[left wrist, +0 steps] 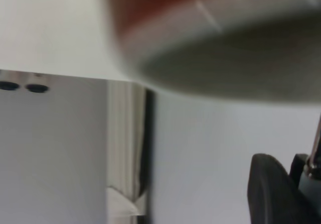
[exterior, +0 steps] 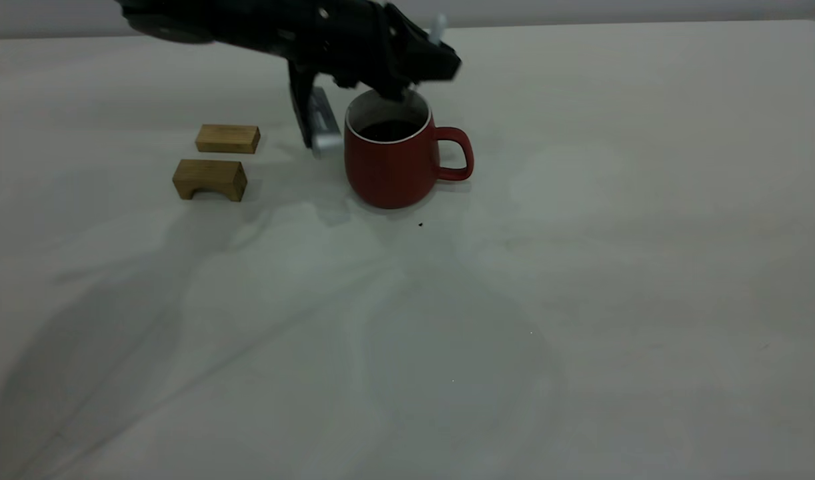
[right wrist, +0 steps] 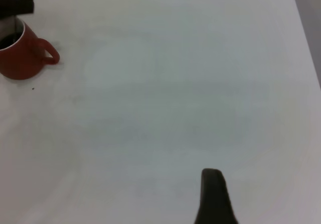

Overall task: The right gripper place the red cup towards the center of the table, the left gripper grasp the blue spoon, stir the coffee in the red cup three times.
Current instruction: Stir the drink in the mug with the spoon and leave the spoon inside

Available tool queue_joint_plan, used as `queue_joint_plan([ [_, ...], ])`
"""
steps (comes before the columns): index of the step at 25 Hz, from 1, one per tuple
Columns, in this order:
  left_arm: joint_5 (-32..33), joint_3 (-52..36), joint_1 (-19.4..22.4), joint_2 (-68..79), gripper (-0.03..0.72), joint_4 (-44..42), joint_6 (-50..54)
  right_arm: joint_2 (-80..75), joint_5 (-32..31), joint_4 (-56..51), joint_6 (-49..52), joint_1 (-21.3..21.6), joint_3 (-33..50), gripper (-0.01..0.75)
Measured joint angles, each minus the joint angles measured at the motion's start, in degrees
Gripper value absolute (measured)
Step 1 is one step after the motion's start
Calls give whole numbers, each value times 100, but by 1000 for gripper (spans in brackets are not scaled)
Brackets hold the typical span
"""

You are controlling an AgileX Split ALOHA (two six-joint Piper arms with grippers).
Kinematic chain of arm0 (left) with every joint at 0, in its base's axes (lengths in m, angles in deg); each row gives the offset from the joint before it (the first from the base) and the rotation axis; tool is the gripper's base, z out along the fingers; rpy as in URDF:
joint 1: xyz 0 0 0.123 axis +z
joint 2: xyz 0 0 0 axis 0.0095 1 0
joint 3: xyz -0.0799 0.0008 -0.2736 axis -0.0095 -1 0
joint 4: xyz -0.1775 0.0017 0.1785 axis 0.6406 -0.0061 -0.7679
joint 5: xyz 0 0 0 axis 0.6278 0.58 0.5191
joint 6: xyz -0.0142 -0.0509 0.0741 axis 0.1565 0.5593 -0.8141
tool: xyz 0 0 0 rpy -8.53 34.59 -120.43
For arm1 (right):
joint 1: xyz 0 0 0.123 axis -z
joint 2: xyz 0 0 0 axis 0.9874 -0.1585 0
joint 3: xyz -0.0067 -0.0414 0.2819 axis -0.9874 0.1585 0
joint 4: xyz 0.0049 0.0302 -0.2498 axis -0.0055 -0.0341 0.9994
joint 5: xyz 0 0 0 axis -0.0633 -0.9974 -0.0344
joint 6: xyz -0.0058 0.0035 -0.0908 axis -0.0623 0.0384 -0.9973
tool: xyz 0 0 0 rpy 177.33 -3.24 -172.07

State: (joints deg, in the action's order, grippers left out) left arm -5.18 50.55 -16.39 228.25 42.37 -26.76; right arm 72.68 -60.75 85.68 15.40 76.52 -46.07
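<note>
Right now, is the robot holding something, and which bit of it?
The left pincer over the red cup seems to hold the blue spoon by its handle.

The exterior camera looks across the table (exterior: 581,300) from high up, with the red cup (exterior: 389,157) near the far middle. The left wrist camera sits very close beside the red cup (left wrist: 220,38), whose rim fills much of its picture. The right wrist camera looks down from well away; the red cup (right wrist: 20,56) lies at its edge. All three share the cup.
</note>
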Motion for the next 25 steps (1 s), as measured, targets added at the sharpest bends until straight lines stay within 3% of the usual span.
queue_joint_plan([
  [6,620,0,74,21,106,-758,687,0,0,0,0,0,0,572],
  [10,562,0,308,-30,106,-1253,1221,0,0,0,0,0,0,572],
  [19,-26,0,191,-78,106,-146,117,0,0,0,0,0,0,572],
  [25,-10,0,-134,-78,106,-102,-4,0,0,0,0,0,0,572],
])
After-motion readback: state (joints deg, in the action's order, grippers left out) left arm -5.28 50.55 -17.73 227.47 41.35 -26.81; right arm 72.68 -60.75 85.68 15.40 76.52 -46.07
